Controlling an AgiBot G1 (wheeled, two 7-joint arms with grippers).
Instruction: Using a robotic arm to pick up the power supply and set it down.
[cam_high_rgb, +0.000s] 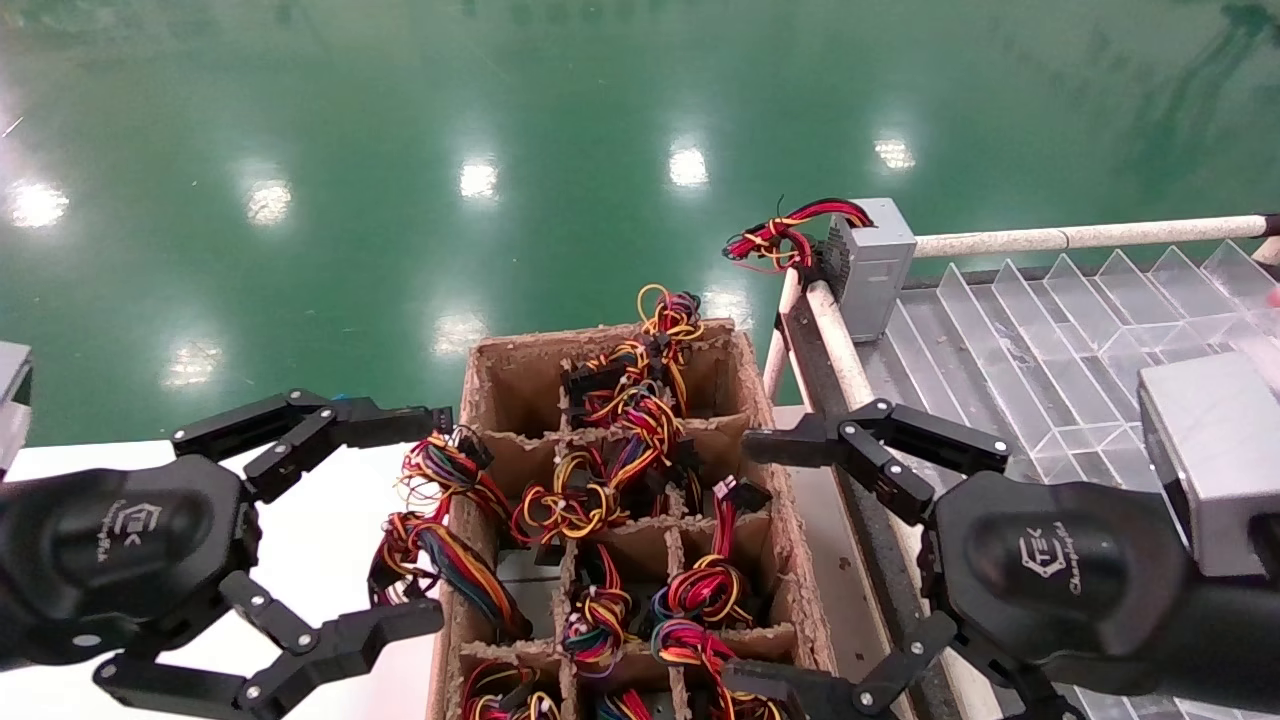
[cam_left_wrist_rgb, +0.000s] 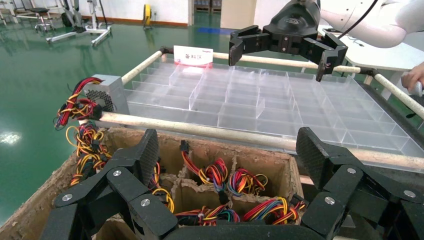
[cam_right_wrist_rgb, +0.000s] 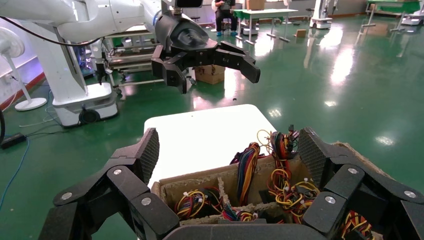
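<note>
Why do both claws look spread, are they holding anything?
Both open and empty: left gripper and right gripper hang with fingers apart beside the cardboard box.

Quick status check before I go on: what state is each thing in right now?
left end effector: open, empty, beside the box's left wall
right end effector: open, empty, by the box's right wall
power supply: resting at the clear tray's far corner, wires hanging out over the edge
cardboard box: open-topped, compartments full of coloured wire bundles
clear divider tray: most compartments visibly bare
</note>
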